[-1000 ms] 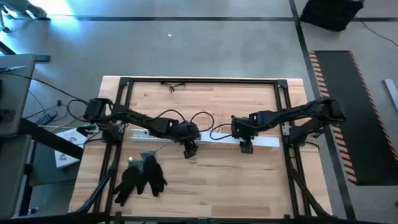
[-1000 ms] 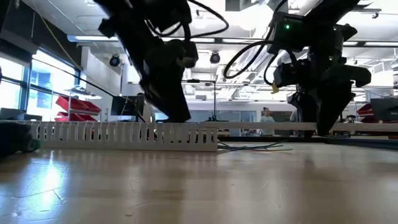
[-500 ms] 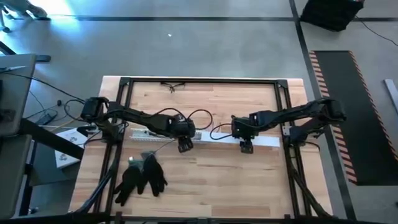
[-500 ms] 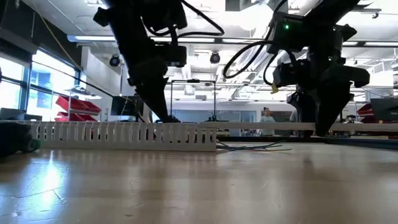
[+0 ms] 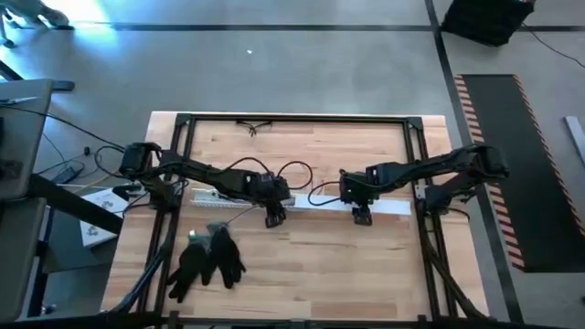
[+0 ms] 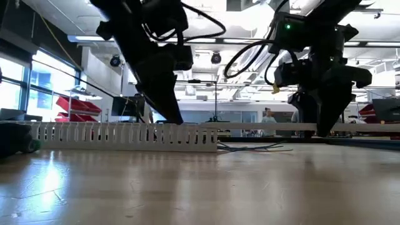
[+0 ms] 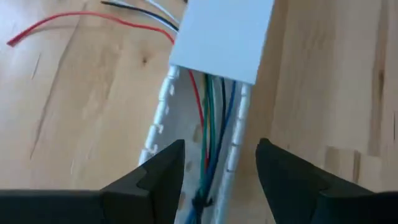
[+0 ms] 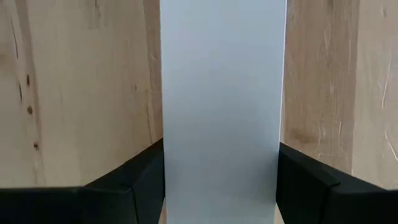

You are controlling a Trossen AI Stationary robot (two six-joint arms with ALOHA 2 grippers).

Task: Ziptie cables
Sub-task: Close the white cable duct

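Low view, nearest item: bare wooden table [image 6: 187, 187], nothing on its front half. Next back: white slotted channel [image 6: 125, 136] lying lengthwise, with the cables [image 6: 250, 148] spilling in a thin loose spray from its open end onto the wood. Left gripper [image 7: 219, 168]: fingers parted, empty, straddling the open channel; the wrist view shows red, green, blue and black wires running between the slotted walls and passing under the flat white cover [image 7: 221, 34] just ahead; a dark knot or tie shows low among the wires, too unclear to name. One red strand [image 7: 81, 22] lies stray on the wood beside the channel. Right gripper [image 8: 219, 180]: fingers spread on either side of the white cover, at or just off its edges; whether they actually clamp it cannot be told. High view places it farther along the same channel, well apart from the left. Near table edge, left side: pair of black gloves [image 5: 208, 260], clear of the work. Risks, judged: left fingers descending could catch a slotted wall, tipping the channel or pinching only some wires; stray strands would stay outside any tie; an unsteady cover could slide and shift the run.
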